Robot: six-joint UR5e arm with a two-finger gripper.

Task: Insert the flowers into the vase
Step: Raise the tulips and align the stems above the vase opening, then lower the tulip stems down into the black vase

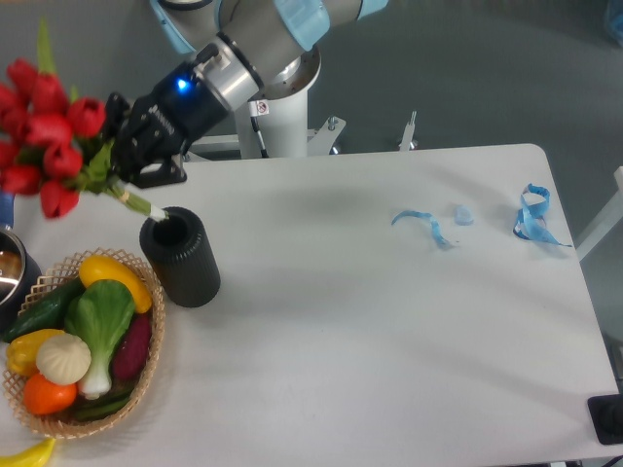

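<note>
The gripper (129, 167) was clamped on the stems of the flowers (47, 126), whose red heads leaned up to the left while the pale stem ends pointed down-right, just above the vase (181, 256). That matte black, ribbed cylinder stood upright on the white surface (389, 331), its round mouth just below the gripper, beside a woven basket (146, 375).

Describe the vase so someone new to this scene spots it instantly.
Start at the wicker basket of vegetables at the table's left edge; the vase stands upright just beyond its far rim. It is a matte black ribbed cylinder with a round open mouth, the only dark, plain object there, with the flowers held tilted above it.
</note>
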